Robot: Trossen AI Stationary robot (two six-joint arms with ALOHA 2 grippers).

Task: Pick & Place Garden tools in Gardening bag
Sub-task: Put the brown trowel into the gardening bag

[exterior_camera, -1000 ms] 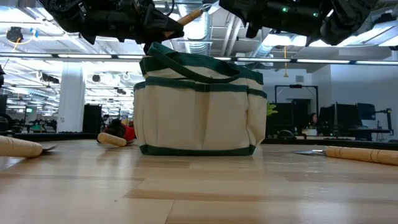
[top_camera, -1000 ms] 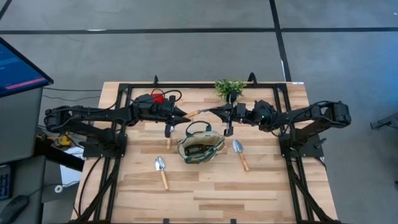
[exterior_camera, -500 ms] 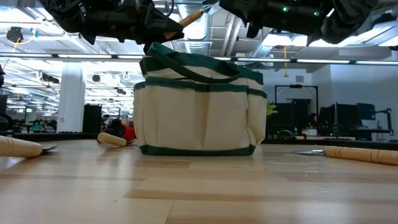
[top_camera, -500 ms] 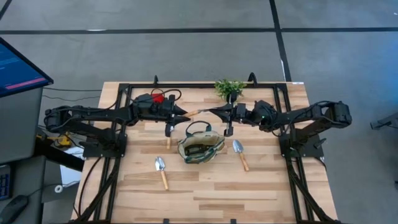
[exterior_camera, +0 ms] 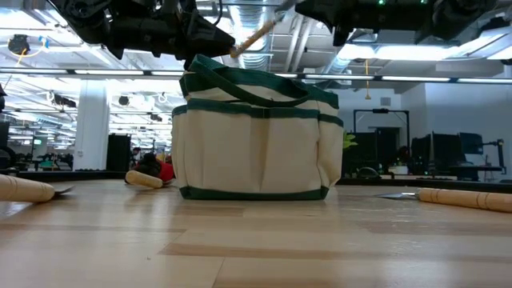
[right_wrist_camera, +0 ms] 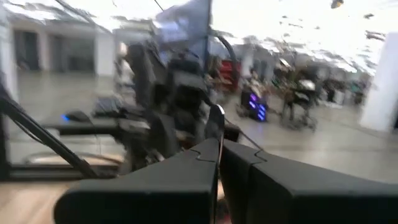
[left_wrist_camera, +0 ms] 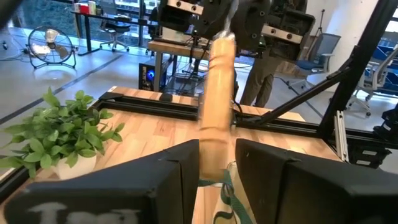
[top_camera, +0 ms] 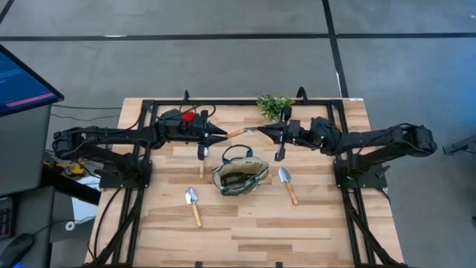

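Since the earlier frame the right tool (top_camera: 262,131) (clamped on the trowel (top_camera: 239,133)) had drawn rightward; left tool (top_camera: 220,135) had loosened.

We see a table (top_camera: 245,223) of pale wooden planks with a smooth, faintly shiny finish. The bag (exterior_camera: 258,136) is matt woven cloth (its trim a darker fabric). The trowels (top_camera: 286,183) have bright, polished metal blades and smooth light wooden handles. The grippers' fingers (left_wrist_camera: 273,174) look like matt dark plastic.
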